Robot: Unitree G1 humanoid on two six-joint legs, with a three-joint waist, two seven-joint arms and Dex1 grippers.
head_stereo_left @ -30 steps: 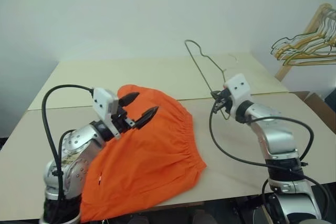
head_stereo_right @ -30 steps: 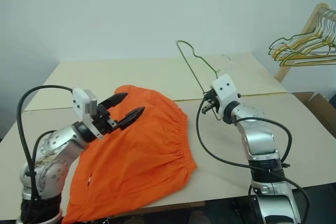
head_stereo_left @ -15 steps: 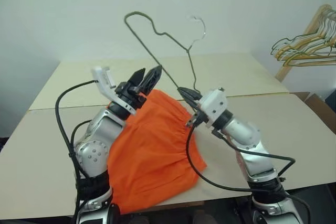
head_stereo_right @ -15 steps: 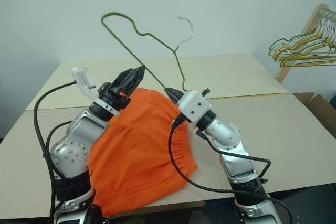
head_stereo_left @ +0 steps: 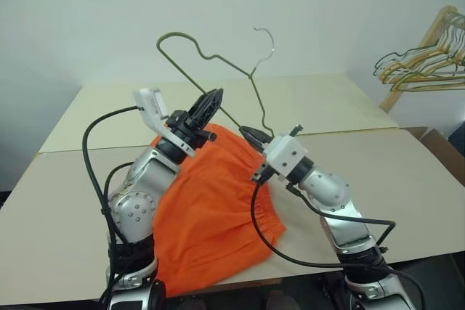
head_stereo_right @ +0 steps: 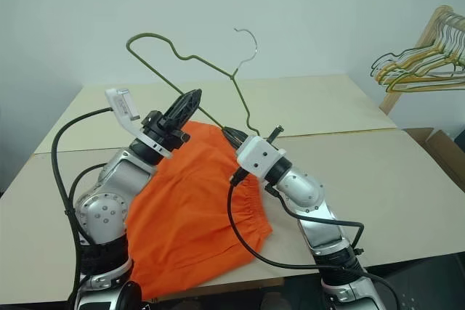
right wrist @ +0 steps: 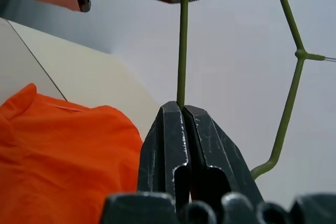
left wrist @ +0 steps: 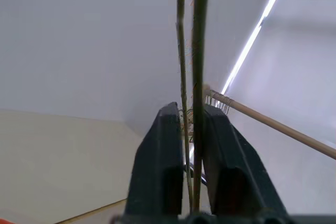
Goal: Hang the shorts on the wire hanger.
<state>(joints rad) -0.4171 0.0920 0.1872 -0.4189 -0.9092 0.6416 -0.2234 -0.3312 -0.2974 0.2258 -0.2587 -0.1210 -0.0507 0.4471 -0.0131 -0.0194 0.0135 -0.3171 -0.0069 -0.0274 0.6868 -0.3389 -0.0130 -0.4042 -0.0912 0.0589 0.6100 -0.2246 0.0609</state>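
left end effector (head_stereo_left: 213, 99) newly clamped on wire hanger (head_stereo_left: 211, 56), right end effector (head_stereo_left: 251, 134) too

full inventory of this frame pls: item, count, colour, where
wire hanger: 1, olive green with a silvery hook, held up in the air above the shorts, clamped along its bottom wire by both grippers
shorts: 1, bright orange, lying on the near table under the two arms, gathered waistband toward the right side
tables: 2, beige, pushed together, one seam running across between them
spare hangers: a bunch, some green and some yellow-gold, count unclear, hanging on a wooden rack at far right
wall: plain white, behind the tables
left gripper: 1, black fingers, shut on the wire hanger
right gripper: 1, black fingers, shut on the wire hanger, lower along the same wire
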